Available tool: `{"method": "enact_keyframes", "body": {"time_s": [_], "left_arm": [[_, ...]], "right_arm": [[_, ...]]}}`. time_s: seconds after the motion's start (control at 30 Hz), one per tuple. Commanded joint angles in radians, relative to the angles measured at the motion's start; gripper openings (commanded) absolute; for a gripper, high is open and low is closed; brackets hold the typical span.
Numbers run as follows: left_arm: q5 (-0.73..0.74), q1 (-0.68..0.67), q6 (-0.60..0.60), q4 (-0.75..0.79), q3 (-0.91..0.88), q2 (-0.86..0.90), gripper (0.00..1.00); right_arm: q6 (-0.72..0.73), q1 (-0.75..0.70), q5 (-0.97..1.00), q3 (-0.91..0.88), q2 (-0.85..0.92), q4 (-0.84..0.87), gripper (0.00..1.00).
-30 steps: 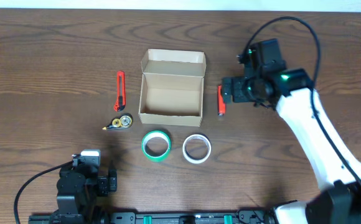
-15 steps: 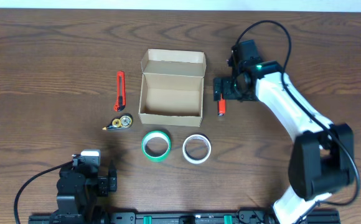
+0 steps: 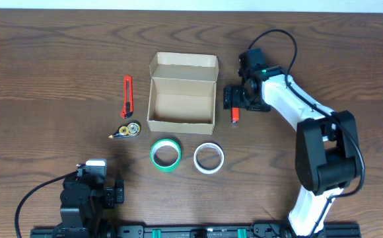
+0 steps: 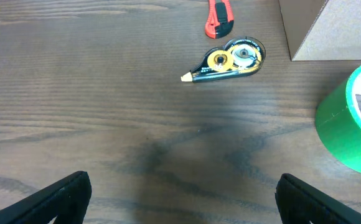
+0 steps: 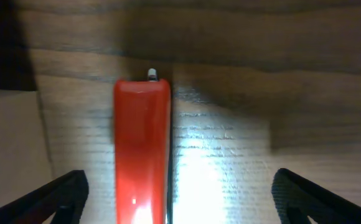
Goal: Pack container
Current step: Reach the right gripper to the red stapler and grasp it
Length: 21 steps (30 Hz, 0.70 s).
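While right gripper (image 5: 180, 202) gapes over red tool (image 5: 142, 155), container (image 3: 181, 123) sits open.

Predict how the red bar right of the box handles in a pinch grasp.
The red bar looks like hard, flat-sided plastic: probably stiff and light. It lies flat on the table, so rolling seems unlikely. Its glossy face could slip in a pinch.
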Motion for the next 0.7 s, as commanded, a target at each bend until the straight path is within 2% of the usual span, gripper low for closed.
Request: {"method": "enact_keyframes", "body": {"time_s": [0.0,0.1,0.17,0.2,0.33,0.5,0.53,0.57,0.67], "left_arm": [[-0.010,0.004,0.018,-0.041,-0.010,-0.006,0.96],[-0.010,0.004,0.018,-0.041,-0.010,-0.006,0.95],[-0.010,0.004,0.018,-0.041,-0.010,-0.006,0.95],[-0.010,0.004,0.018,-0.041,-0.010,-0.006,0.96],[-0.010,0.004,0.018,-0.041,-0.010,-0.006,0.96],[-0.010,0.004,0.018,-0.041,-0.010,-0.006,0.95],[-0.010,0.004,0.018,-0.041,-0.010,-0.006,0.95],[-0.010,0.004,0.018,-0.041,-0.010,-0.006,0.95],[-0.010,0.004,0.018,-0.041,-0.010,-0.006,0.95]], "right_arm": [[0.022,0.013,0.013,0.019,0.029,0.006,0.91],[0.023,0.022,0.013,0.019,0.051,0.010,0.88],[0.022,0.026,0.013,0.019,0.058,0.010,0.82],[0.022,0.027,0.013,0.019,0.063,0.010,0.74],[0.021,0.029,0.014,0.019,0.063,0.010,0.54],[0.021,0.031,0.013,0.019,0.063,0.005,0.15],[0.021,0.031,0.013,0.019,0.063,0.004,0.05],[0.021,0.031,0.013,0.019,0.063,0.002,0.01],[0.018,0.031,0.013,0.019,0.063,-0.006,0.01]]}}
